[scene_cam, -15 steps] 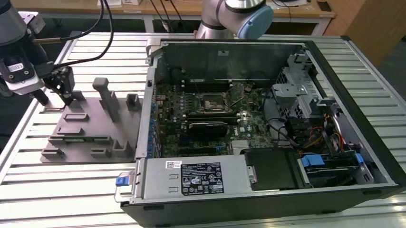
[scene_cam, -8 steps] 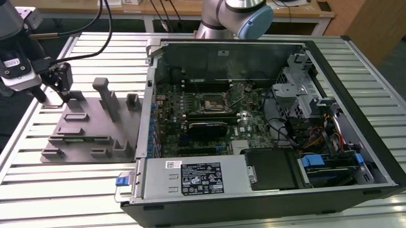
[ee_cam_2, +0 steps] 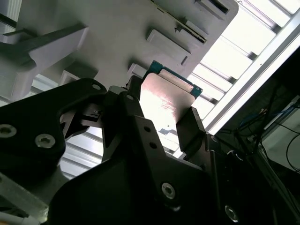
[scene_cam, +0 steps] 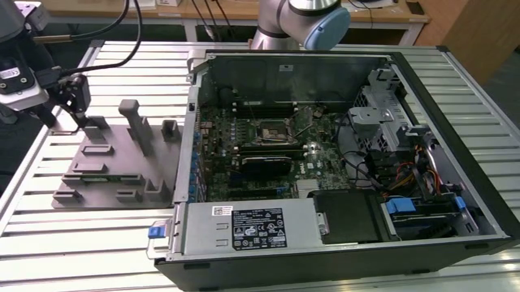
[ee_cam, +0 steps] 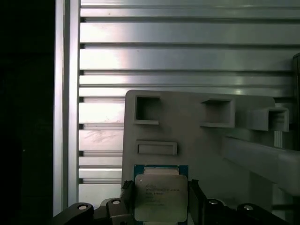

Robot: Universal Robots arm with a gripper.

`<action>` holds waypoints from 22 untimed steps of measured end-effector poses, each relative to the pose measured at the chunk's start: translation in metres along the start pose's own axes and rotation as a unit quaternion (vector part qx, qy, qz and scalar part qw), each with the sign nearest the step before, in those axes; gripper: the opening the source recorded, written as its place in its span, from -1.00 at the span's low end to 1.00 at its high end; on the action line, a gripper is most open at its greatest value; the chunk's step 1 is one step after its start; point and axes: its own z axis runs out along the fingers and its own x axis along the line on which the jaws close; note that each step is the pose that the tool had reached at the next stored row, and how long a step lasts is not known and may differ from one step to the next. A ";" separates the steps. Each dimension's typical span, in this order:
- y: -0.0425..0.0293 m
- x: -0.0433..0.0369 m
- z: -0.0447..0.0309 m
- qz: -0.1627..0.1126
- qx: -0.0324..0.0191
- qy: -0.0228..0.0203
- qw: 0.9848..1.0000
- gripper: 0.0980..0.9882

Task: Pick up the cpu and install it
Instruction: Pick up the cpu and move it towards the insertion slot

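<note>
In the exterior view, a pale table (scene_cam: 97, 243) of slatted aluminium carries an open black desktop computer case (scene_cam: 341, 182) with its green motherboard (scene_cam: 268, 152) exposed. On the exterior view's left of the case lies a grey moulded plastic tray (scene_cam: 114, 170). A wooden desk (scene_cam: 228, 9) stands behind the table. The black two-fingered gripper (scene_cam: 67, 118) hangs over the tray's far corner, well apart from the case.

In the second wrist view, the gripper (ee_cam_2: 161, 110) is closed to a wide gap on the cpu (ee_cam_2: 166, 101), a small flat square chip with a silver-grey metal top and a thin green rim. One dark finger (ee_cam_2: 126, 112) presses on each of two opposite edges. The tray (ee_cam_2: 117, 33) lies close beyond it.

In the first wrist view, the cpu (ee_cam: 161, 197) sits between the fingers (ee_cam: 197, 197) over the tray (ee_cam: 197, 126), near a low rectangular block. Whether it is clear of the tray I cannot tell. The table slats (ee_cam: 164, 51) run past the tray's edge.
</note>
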 end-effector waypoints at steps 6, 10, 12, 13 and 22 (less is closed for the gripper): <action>0.0003 -0.0001 -0.0086 0.000 0.000 0.000 1.000 0.00; 0.0005 -0.0001 -0.0147 0.000 0.000 0.000 1.000 0.00; 0.0006 -0.0001 -0.0179 0.000 0.000 -0.001 1.000 0.00; 0.0006 -0.0002 -0.0194 0.000 0.000 -0.001 1.000 0.00; 0.0011 -0.0003 -0.0334 0.000 0.000 -0.001 1.000 0.00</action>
